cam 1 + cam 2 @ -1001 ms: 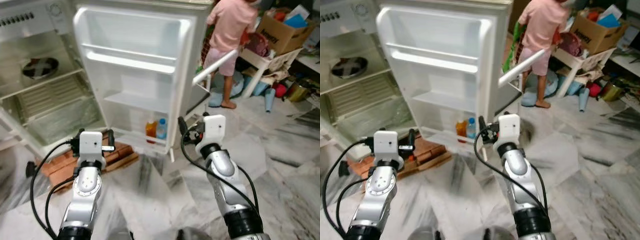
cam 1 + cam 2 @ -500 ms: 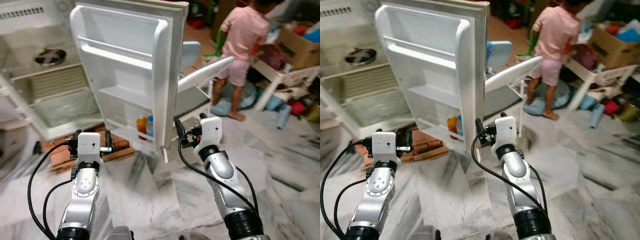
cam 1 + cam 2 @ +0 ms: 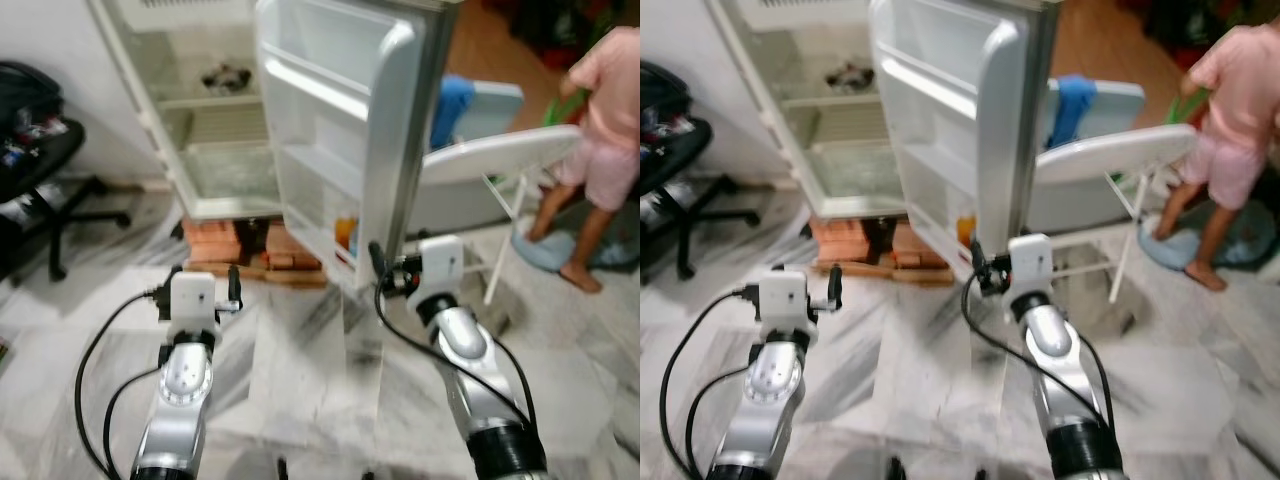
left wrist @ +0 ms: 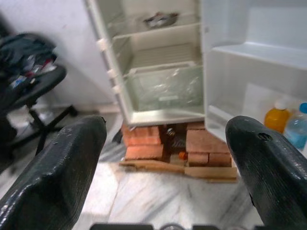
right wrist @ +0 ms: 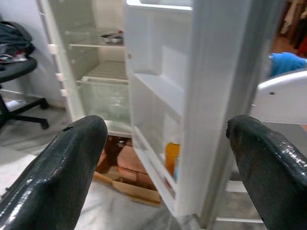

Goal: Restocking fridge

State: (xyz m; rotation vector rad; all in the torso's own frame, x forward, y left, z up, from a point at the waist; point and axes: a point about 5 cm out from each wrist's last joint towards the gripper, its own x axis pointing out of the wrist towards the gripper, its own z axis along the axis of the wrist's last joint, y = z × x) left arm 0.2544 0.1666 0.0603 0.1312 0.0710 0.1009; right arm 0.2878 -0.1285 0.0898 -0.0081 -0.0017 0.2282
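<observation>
Left gripper [image 4: 165,158]: fingers spread wide, empty, held before the fridge [image 3: 215,130].
Right gripper [image 5: 165,158]: fingers spread, empty, near the fridge door [image 3: 340,130] edge.
Orange bottle [image 4: 277,117]: low on the door's bottom shelf, beside the blue bottle [image 4: 296,128].
Bricks [image 4: 201,143]: under the fridge.
Person [image 3: 600,150]: well right of the fridge.
</observation>
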